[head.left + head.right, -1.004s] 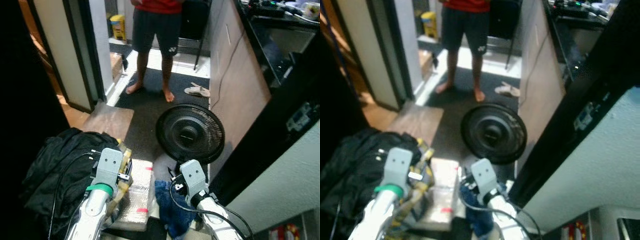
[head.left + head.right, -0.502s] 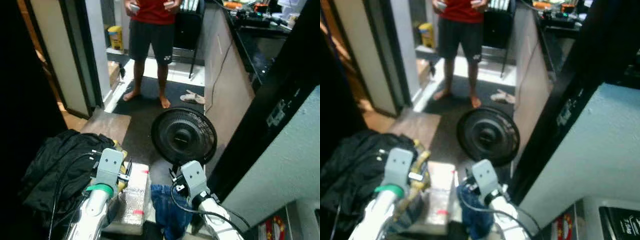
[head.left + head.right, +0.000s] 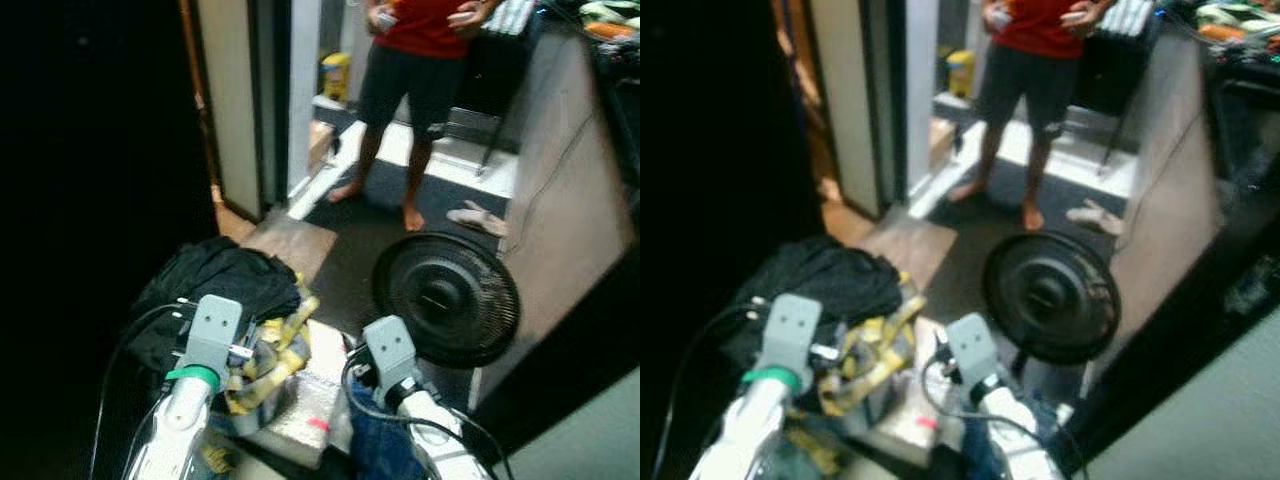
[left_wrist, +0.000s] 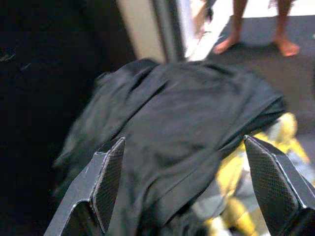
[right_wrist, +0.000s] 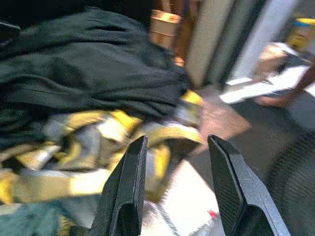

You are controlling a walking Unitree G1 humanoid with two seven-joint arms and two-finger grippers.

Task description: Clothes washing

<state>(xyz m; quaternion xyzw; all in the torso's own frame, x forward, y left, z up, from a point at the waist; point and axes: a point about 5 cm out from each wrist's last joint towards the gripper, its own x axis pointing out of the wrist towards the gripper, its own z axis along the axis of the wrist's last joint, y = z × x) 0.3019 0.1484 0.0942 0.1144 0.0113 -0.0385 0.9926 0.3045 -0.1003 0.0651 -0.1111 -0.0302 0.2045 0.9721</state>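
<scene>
Black clothes (image 3: 215, 285) heaped lower left of the head view, w/ a yellow-grey garment (image 3: 268, 355) just right of them, touching. Blue cloth (image 3: 375, 445) bottom centre by the right arm. Left gripper (image 4: 184, 191) spread wide over the black pile, holding nothing. Right gripper (image 5: 177, 191) also parted, nothing between fingers, above the yellow-grey garment. Black fan (image 3: 446, 298) centre right on floor. Person (image 3: 420, 60) standing barefoot, top centre, w/ sandals (image 3: 478, 215) nearby.

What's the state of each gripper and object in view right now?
left gripper: open, over the clothes, holding nothing
right gripper: open, holding nothing
black garment: crumpled, on top of the pile
yellow and grey garment: bunched beside it
fan: on the floor, tilted
person: standing barefoot
</scene>
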